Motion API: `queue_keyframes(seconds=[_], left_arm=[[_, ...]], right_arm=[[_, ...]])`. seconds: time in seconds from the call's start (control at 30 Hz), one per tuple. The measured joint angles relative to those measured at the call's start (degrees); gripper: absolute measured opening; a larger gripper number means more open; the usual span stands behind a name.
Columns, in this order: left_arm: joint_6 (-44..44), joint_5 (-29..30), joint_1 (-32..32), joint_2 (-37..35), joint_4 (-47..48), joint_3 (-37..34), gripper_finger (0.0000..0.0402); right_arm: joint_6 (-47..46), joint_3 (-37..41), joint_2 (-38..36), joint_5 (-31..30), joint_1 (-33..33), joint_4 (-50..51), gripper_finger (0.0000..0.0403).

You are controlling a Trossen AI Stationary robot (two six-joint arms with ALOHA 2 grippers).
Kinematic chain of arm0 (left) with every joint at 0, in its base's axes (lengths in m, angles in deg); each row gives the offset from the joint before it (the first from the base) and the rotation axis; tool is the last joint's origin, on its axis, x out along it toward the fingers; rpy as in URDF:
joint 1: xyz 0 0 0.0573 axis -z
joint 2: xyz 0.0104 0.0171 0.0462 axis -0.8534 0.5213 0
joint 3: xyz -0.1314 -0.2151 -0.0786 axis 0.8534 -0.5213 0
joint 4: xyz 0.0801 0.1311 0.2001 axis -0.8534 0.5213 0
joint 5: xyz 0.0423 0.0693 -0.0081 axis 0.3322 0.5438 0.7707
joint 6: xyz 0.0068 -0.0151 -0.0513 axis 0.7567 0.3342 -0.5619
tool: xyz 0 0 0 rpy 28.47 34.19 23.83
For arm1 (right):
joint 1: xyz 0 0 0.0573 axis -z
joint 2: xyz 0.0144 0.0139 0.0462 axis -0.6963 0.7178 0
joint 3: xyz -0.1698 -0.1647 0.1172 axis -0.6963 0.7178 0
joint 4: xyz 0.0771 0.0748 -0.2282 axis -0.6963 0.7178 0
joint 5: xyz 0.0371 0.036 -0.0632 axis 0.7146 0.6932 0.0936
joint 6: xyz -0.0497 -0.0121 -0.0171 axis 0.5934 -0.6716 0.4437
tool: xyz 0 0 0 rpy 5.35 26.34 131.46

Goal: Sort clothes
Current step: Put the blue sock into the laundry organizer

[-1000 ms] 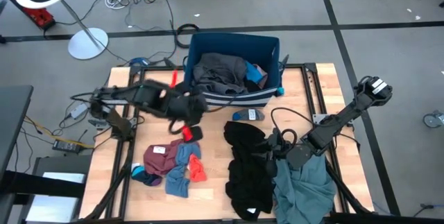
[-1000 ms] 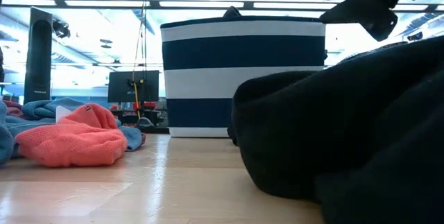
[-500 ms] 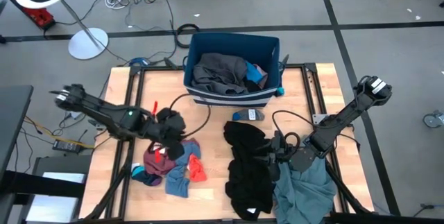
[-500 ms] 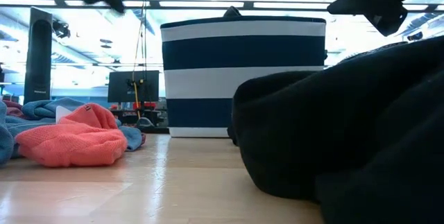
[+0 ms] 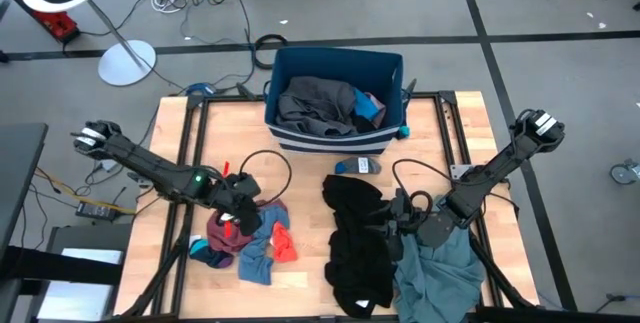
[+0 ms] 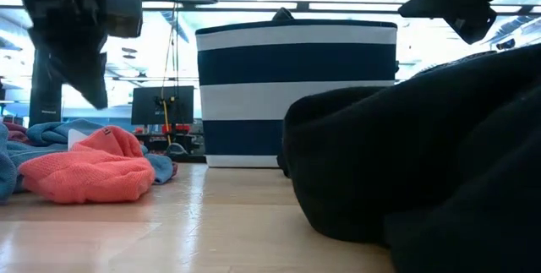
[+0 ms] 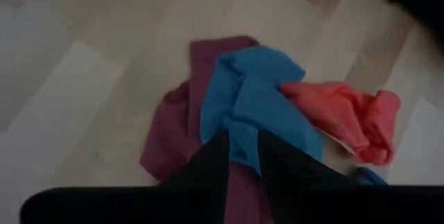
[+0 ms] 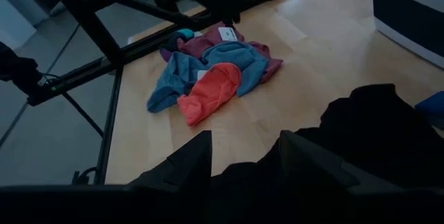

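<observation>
A small pile of clothes lies on the table's left half: a maroon piece (image 5: pixel 222 225), a bright blue piece (image 5: pixel 262 251) and a coral-red piece (image 5: pixel 285 245). My left gripper (image 5: pixel 242 203) hovers just above this pile, fingers pointing down, narrowly open (image 7: pixel 244 139) over the blue piece (image 7: pixel 257 99); the low view shows it (image 6: pixel 80 62) clear of the cloth. A black garment (image 5: pixel 355 243) and a teal-grey garment (image 5: pixel 440 268) lie on the right half. My right gripper (image 5: pixel 392 221) is open (image 8: pixel 246 141) over the black garment (image 8: pixel 374 127), touching nothing.
The navy bin with white stripes (image 5: pixel 335 135) stands at the far middle, with a dark grey garment (image 5: pixel 315 103) and a blue piece inside. A small blue piece (image 5: pixel 358 166) lies in front of it. Bare wood (image 5: pixel 305 203) runs between the two piles. Cables hang from both arms.
My left gripper has gone from in front of the bin toward the table's near left, and down, until it stands just over the small pile. The clothes have not moved.
</observation>
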Motion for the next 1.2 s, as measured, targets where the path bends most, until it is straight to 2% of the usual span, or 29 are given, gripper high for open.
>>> queue_keyframes(seconds=[0.23, 0.63, 0.83, 0.9, 1.03, 1.2], left_arm=[[-3.5, -2.9, 0.0, 0.7, -9.6, -4.7, 0.0082], [-5.9, -4.0, 0.0, 5.1, -12.5, -5.8, 0.0082], [-6.2, -5.9, 0.0, 7.7, -17.5, -5.8, 0.0079], [-7.0, -6.1, 0.0, 8.1, -17.6, -5.8, 0.0066], [-6.9, -6.0, 0.0, 8.4, -18.1, -5.7, 0.0010], [-3.4, -4.8, -0.1, 8.2, -18.4, -2.8, 0.0002]], right_arm=[[0.0, 0.0, 0.0, -0.1, 0.0, 0.0, 0.0170], [0.0, 0.0, 0.0, -0.1, 0.0, -0.1, 0.0169], [0.0, 0.0, 0.0, -0.1, 0.0, -0.1, 0.0169], [0.0, 0.0, 0.0, -0.1, 0.0, -0.1, 0.0169], [0.0, 0.0, 0.0, 0.0, 0.0, -0.2, 0.0169], [0.0, 0.0, 0.0, 0.0, 0.0, -0.3, 0.0169]])
